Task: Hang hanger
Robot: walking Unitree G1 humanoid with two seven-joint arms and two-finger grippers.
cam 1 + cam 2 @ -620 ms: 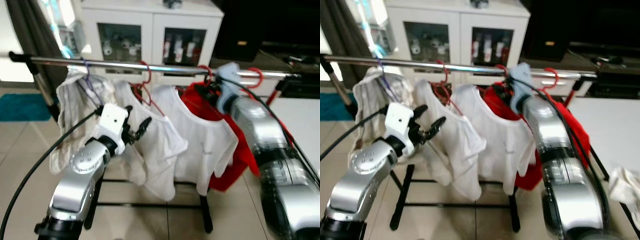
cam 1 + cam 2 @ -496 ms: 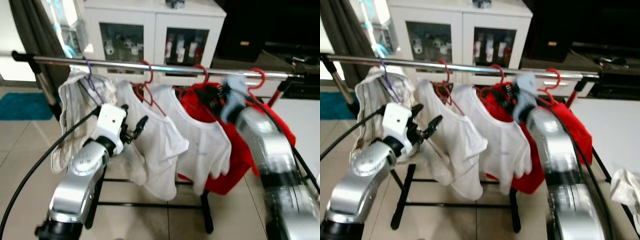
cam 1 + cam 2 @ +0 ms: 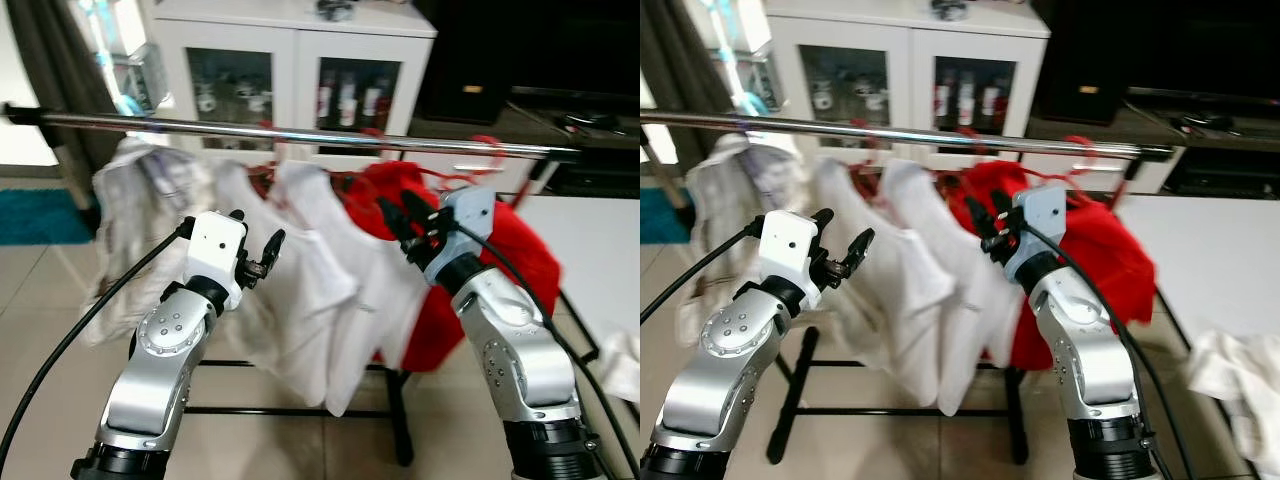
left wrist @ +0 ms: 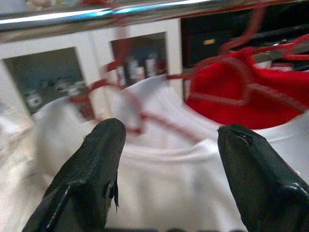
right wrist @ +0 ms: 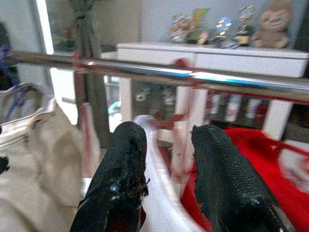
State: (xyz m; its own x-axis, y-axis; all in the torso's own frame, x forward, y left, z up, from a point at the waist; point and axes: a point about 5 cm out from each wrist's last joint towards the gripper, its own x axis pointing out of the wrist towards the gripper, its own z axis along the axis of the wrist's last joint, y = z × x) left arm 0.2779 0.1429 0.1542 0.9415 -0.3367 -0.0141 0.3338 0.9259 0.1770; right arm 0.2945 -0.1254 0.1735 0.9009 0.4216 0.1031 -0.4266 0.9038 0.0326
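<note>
The red hanger (image 3: 487, 150) with the red shirt (image 3: 470, 250) now hangs on the rail (image 3: 300, 133). The right gripper (image 3: 405, 222) has drawn back below it, fingers slightly apart and empty; hanging looks done. The left gripper (image 3: 258, 250) hovers spread beside the white shirts (image 3: 300, 290).

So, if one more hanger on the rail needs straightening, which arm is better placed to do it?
Probably the right gripper: it is raised beside the red garment, just under the metal rail, fingers open. The left gripper sits lower, before the white shirts.
</note>
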